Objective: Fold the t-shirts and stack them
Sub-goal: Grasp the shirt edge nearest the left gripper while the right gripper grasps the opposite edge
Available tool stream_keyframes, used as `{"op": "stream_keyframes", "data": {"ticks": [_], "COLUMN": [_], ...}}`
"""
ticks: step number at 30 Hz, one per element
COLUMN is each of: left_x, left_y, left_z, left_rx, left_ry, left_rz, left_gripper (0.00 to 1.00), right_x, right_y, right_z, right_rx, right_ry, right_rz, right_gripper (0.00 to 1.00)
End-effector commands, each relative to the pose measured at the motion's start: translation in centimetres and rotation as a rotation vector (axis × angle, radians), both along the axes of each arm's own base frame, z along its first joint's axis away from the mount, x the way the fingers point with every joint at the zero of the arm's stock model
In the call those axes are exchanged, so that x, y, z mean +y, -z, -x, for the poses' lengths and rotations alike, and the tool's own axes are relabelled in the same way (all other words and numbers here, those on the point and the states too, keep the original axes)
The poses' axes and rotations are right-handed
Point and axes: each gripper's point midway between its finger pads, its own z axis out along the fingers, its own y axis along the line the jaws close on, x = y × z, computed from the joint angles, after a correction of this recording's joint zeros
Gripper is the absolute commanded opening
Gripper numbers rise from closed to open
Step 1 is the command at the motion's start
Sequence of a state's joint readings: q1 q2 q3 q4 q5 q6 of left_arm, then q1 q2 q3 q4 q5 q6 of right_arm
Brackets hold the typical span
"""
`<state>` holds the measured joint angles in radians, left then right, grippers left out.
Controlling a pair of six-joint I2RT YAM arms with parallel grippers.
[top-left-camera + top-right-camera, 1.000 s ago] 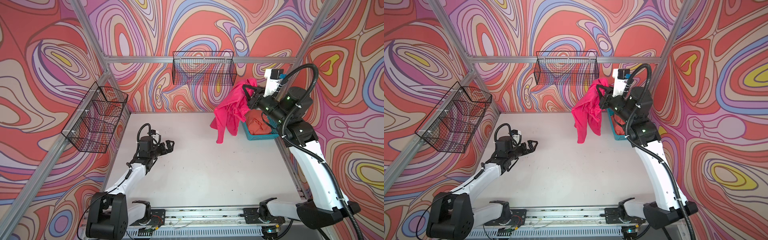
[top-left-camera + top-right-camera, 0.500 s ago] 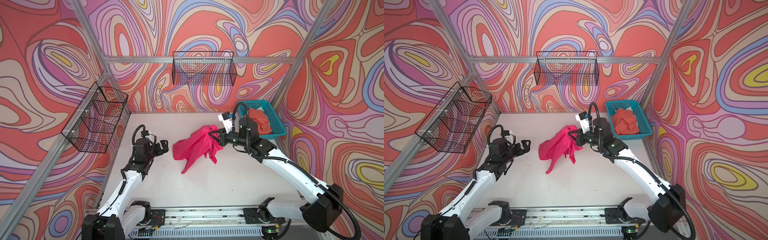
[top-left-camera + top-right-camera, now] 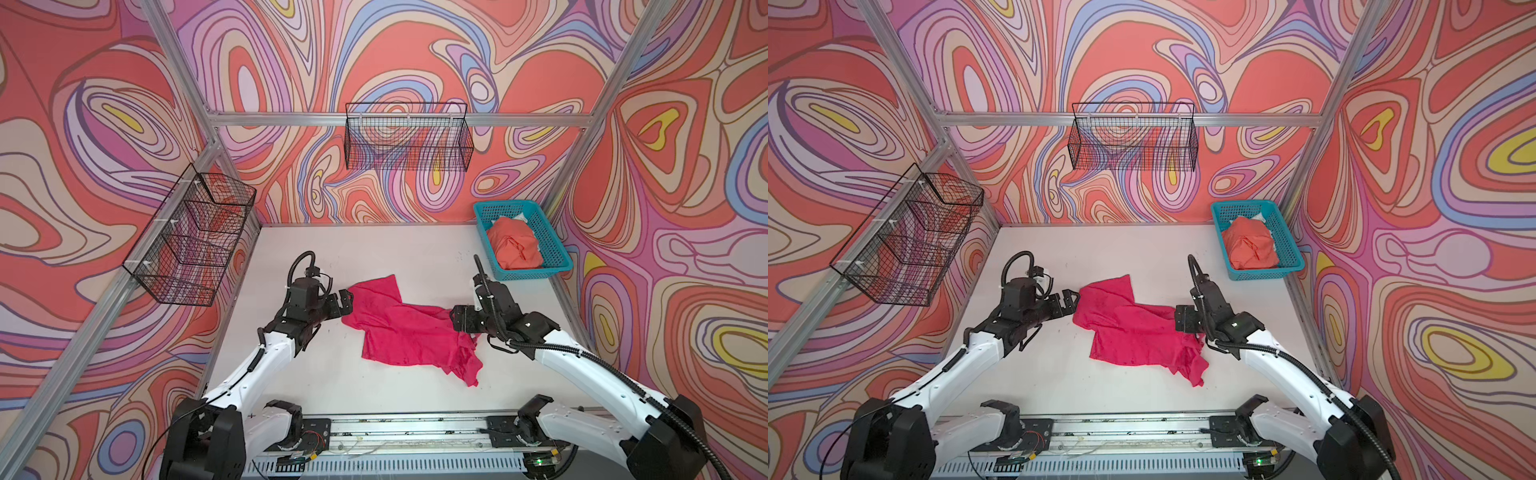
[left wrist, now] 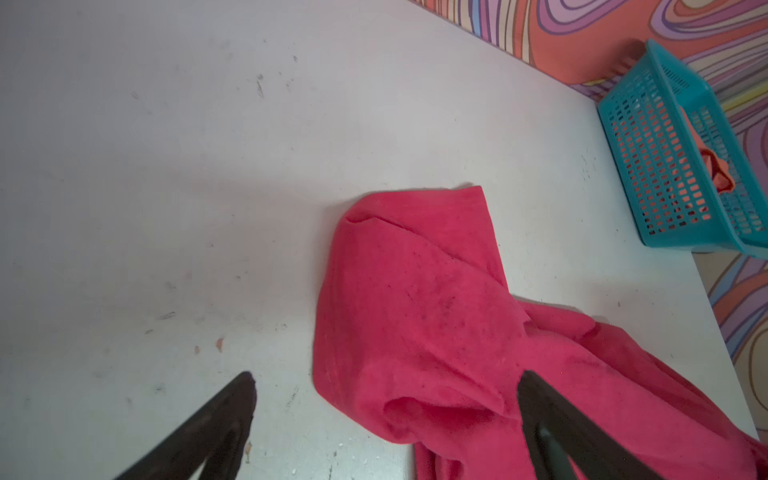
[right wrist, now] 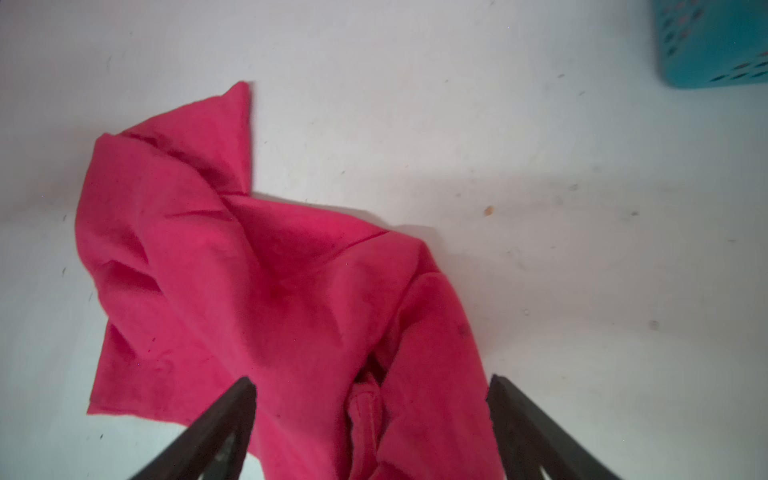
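The magenta-pink t-shirt [image 3: 407, 328] [image 3: 1133, 332] lies crumpled on the white table, mid-table. My left gripper [image 3: 343, 305] [image 3: 1069, 301] is open at the shirt's left edge; in the left wrist view a rumpled fold [image 4: 415, 311] sits between its spread fingers [image 4: 386, 378]. My right gripper [image 3: 457, 320] [image 3: 1179, 319] is open over the shirt's right end, and bunched cloth [image 5: 249, 291] lies loose between its fingers [image 5: 372, 381]. The orange-coral t-shirt [image 3: 513, 245] [image 3: 1250, 245] sits bundled in the teal basket [image 3: 536, 272] [image 3: 1266, 274] at the back right.
A black wire basket [image 3: 191, 241] hangs on the left wall and another [image 3: 407, 141] on the back wall. Aluminium frame posts stand at the corners. The arms' base rail [image 3: 415, 432] runs along the table's front edge.
The right arm swung the magenta-pink shirt down from beside the teal basket to mid-table and opened its jaws; the shirt now lies crumpled. The left gripper barely moved; the shirt's edge is now beside it.
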<state>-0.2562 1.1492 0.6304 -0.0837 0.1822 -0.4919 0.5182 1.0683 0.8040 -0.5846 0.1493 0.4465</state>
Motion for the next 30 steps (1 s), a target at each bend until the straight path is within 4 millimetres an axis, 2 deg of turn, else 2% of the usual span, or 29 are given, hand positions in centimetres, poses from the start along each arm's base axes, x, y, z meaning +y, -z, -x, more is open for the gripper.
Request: {"op": "stream_keyframes", "data": {"ticks": [1,5,7,10,13,16,20,23,24,27,30], "left_x": [-1.3,-4.8,-6.8,-7.3,-6.9,-7.1,-8.8,-9.8,-9.9,-9.3,-7.6], "left_y": [2.2,3.8,4.7,6.3,7.6,9.0,10.3,10.9,11.3,12.0,11.7], "left_z": [0.9,2.3,4.0,6.9,8.5,9.3,9.0,8.5,8.4,8.5,8.5], "left_rx": [0.113,0.203,0.271,0.39,0.464,0.504,0.532,0.548,0.564,0.602,0.587], "left_ry": [0.004,0.121,0.219,0.286,0.291,0.302,0.35,0.385,0.391,0.379,0.33], "left_rz": [0.011,0.019,-0.02,-0.104,-0.136,-0.149,-0.136,-0.132,-0.138,-0.184,-0.249], "left_gripper": [1.0,0.98,0.97,0.96,0.92,0.9,0.84,0.71,0.62,0.22,0.07], "right_x": [-2.9,-3.6,-3.6,-3.7,-3.6,-3.7,-3.6,-3.8,-4.0,-4.4,-4.8], "right_y": [-2.2,-1.9,-2.2,-2.7,-2.6,-2.2,-1.5,-1.0,-0.8,-0.3,0.6], "right_z": [-1.0,-1.6,-1.9,-2.0,-1.9,-1.8,-1.9,-1.9,-1.8,-1.5,-1.2], "right_rx": [-0.064,-0.057,-0.063,-0.071,-0.069,-0.064,-0.053,-0.045,-0.042,-0.028,-0.007], "right_ry": [0.15,0.198,0.211,0.223,0.228,0.234,0.239,0.251,0.258,0.274,0.297], "right_rz": [0.09,0.132,0.131,0.12,0.112,0.11,0.11,0.117,0.124,0.136,0.133], "right_gripper": [0.93,0.93,0.93,0.93,0.93,0.93,0.93,0.94,0.94,0.94,0.92]}}
